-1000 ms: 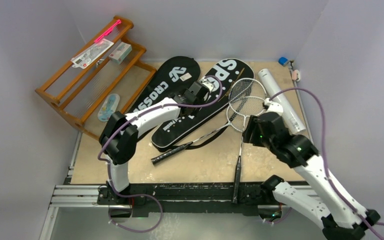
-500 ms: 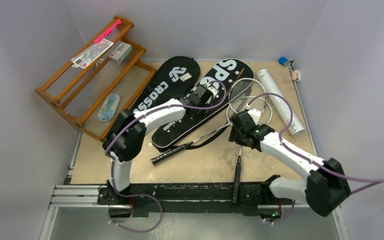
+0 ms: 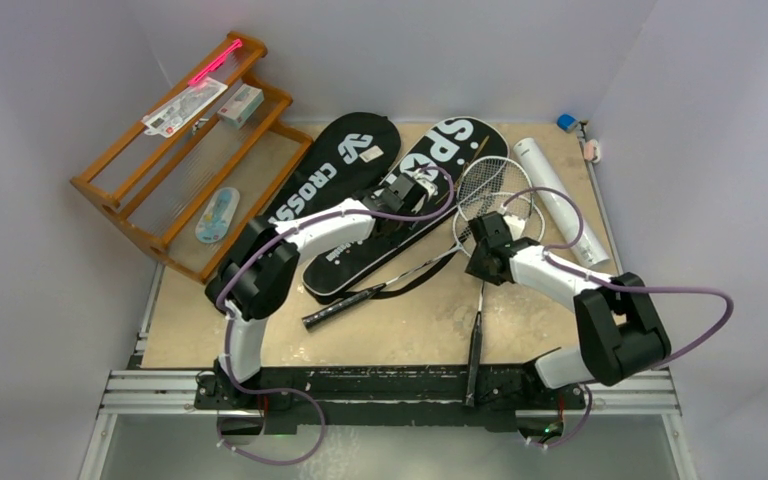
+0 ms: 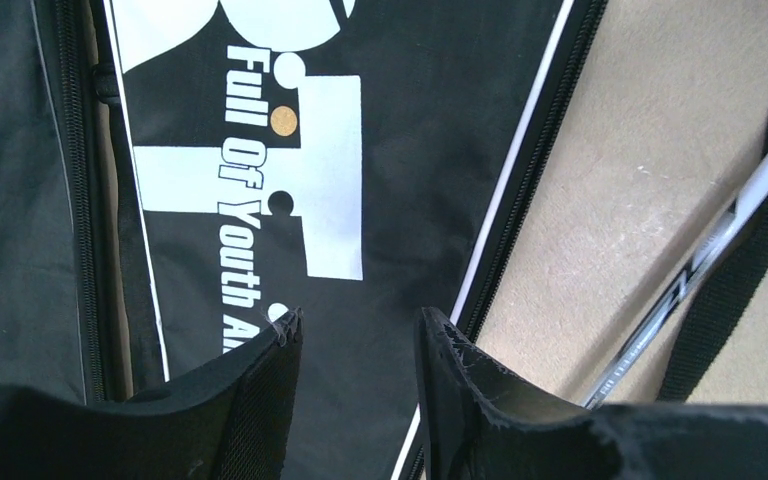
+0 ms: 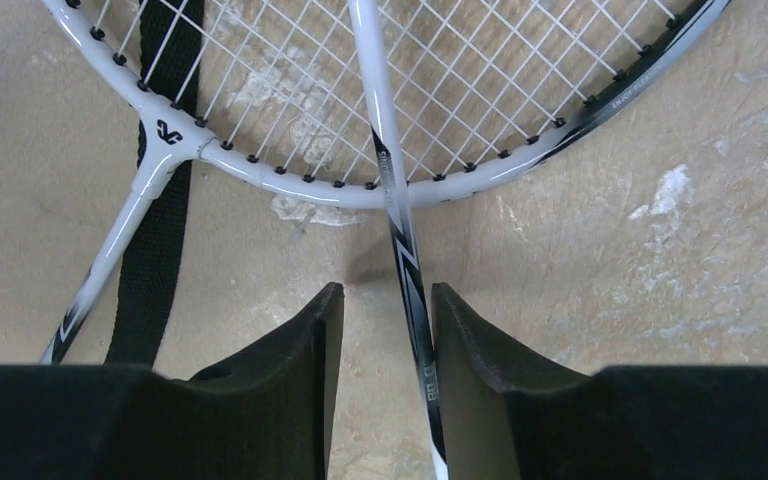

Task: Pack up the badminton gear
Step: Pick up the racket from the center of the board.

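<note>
right gripper [image 5: 380, 300] is held low over the table [image 3: 400, 330], and its two fingers are set apart. the thin shaft of one racket [image 5: 401, 250] is found between them. it is pressed close to one finger and a gap is left at the other finger, so the shaft is not squeezed. this shaft is laid across the strings of the other racket [image 5: 290, 185], whose white frame is seen just past the fingertips. a black strap [image 5: 160, 230] is spread flat on the table under that frame.

left gripper [image 4: 358, 330] is held open too, just above the "sport" cover [image 4: 390, 150]. nothing is held between its fingers (only the black cloth and white letters are seen through the gap).

from the top view, the "sport" cover is laid in the middle of the table, and the "crossway" cover [image 3: 345, 150] is laid just beside it on the left. both racket heads are piled together to the right of the covers. the long white tube [image 3: 560, 200] is laid near them, by the right edge. the wooden rack [image 3: 160, 170] is set at the far left, off the table.
</note>
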### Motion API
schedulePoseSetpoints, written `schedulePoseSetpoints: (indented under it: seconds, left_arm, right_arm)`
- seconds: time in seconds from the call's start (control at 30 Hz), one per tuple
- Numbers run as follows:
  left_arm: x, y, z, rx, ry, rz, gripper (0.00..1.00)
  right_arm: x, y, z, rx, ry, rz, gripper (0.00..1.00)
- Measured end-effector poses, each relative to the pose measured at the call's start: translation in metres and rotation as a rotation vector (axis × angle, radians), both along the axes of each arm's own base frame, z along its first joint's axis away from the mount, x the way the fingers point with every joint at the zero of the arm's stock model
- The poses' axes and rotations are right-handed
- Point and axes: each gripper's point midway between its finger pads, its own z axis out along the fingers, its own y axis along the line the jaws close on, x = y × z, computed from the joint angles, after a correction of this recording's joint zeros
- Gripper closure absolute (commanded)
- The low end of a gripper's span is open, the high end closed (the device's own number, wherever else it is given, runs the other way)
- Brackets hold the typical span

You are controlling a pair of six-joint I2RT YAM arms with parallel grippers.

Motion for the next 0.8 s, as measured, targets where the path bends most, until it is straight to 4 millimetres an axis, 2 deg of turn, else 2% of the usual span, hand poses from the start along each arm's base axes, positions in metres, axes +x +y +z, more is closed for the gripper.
schedulePoseSetpoints:
  seconds: [0.07,0.13,0.17,0.3,0.4,0.67,0.8]
  left_arm:
    - [0.001,0.001,-0.004,0.013,0.002,0.004,0.57]
    - [0.002,0.003,-0.011,0.03,0.004,0.008,0.57]
    - [0.003,0.003,-0.015,0.038,0.006,0.01,0.56]
    - [0.003,0.006,-0.029,0.073,0.021,0.001,0.54]
    - [0.003,0.006,-0.032,0.081,0.025,-0.006,0.5]
    - [0.0,-0.008,-0.033,0.028,0.048,-0.065,0.42]
    - [-0.003,-0.014,-0.033,0.007,0.058,-0.091,0.4]
  right_arm:
    - [0.001,0.0,-0.001,0.003,0.0,0.001,0.76]
    - [0.003,-0.001,-0.001,0.013,0.0,0.003,0.95]
    - [0.004,-0.002,-0.001,0.017,-0.001,0.004,1.0]
    - [0.006,0.001,0.0,0.045,-0.003,0.03,1.0]
    - [0.003,-0.002,0.004,0.038,-0.001,0.035,1.0]
    - [0.0,-0.011,0.056,0.038,-0.142,0.054,1.0]
    - [-0.003,-0.014,0.07,0.033,-0.173,0.062,1.0]
